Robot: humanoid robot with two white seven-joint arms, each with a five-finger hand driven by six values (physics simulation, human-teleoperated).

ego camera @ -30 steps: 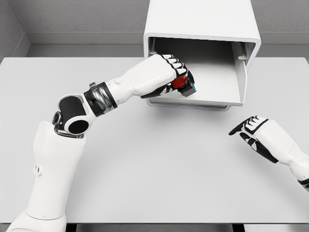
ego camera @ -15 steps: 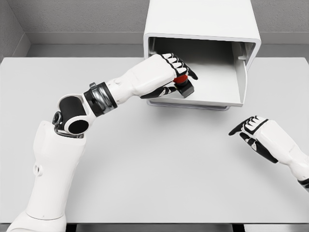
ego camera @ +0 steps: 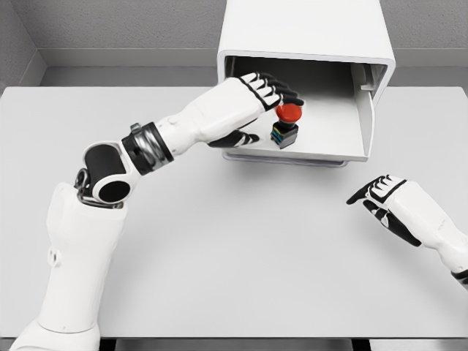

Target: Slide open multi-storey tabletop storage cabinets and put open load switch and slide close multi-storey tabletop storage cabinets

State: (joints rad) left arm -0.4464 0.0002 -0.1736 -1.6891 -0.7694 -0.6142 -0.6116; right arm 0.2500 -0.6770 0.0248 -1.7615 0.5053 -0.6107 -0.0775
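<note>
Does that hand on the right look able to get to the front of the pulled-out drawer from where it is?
Probably yes. The right hand rests on bare table just below the drawer, with nothing lying between them. The left hand and the red-capped switch sit further left, so the drawer's right front corner looks free.

Both smooth glossy white arms end in five-fingered hands, the left hand (ego camera: 245, 102) and right hand (ego camera: 387, 199) alike white-backed with black palms and black-banded fingers, while the left arm shows a ribbed grey-black wrist collar and black elbow joint.
</note>
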